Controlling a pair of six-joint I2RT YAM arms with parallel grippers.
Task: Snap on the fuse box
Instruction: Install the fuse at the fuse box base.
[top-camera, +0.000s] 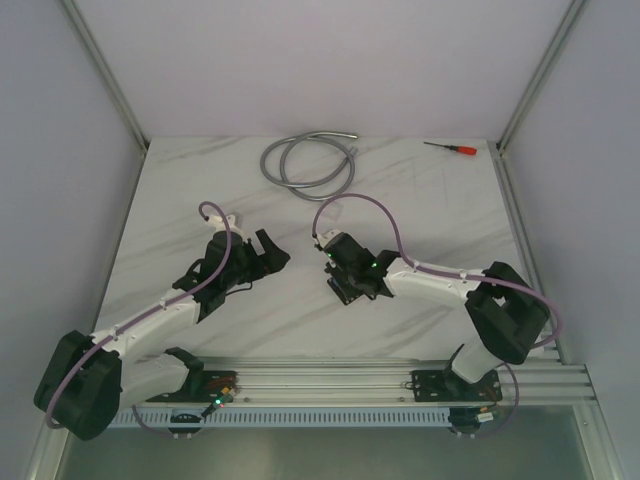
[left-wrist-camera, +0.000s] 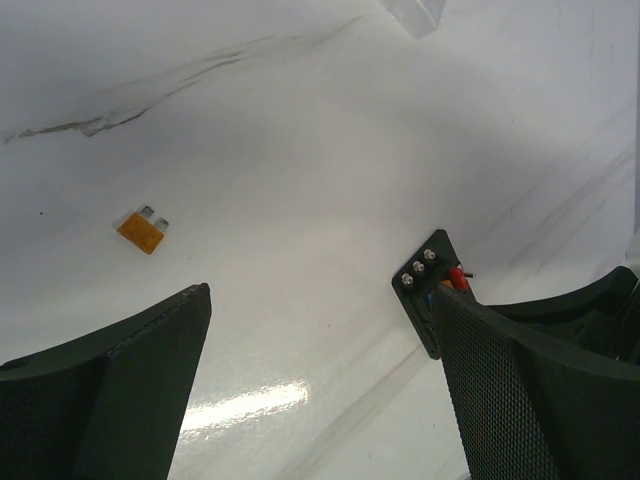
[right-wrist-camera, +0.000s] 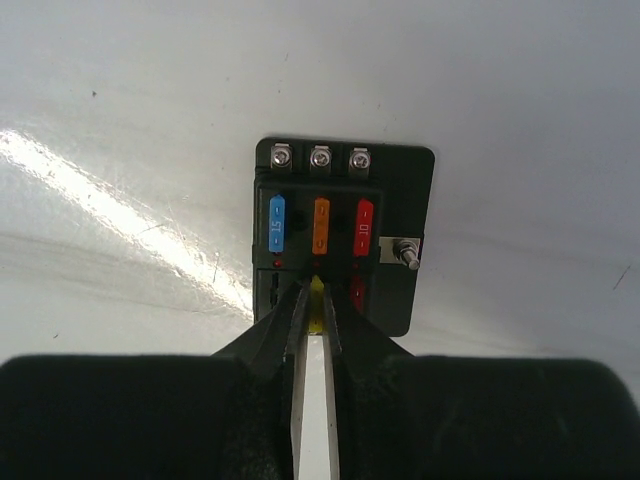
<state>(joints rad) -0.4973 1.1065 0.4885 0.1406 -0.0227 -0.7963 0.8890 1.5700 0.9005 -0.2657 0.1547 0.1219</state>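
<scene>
The fuse box (right-wrist-camera: 400, 300) is a small black block lying flat on the white table, with blue (right-wrist-camera: 277, 222), orange (right-wrist-camera: 321, 224) and red (right-wrist-camera: 362, 226) fuses in its far row. My right gripper (right-wrist-camera: 316, 298) reaches over its near row and is shut on a yellow fuse (right-wrist-camera: 316, 320) standing in the middle slot. From above, the right gripper (top-camera: 345, 282) covers most of the fuse box (top-camera: 347, 297). My left gripper (top-camera: 268, 252) hangs open and holds nothing; its view shows the fuse box (left-wrist-camera: 425, 290) beside its right finger (left-wrist-camera: 520, 390).
A loose orange fuse (left-wrist-camera: 141, 231) lies on the table ahead of the left gripper, and a clear plastic piece (left-wrist-camera: 415, 12) sits farther off. At the back lie a coiled grey hose (top-camera: 308, 160) and a red-handled screwdriver (top-camera: 452, 148). Enclosure walls stand on three sides.
</scene>
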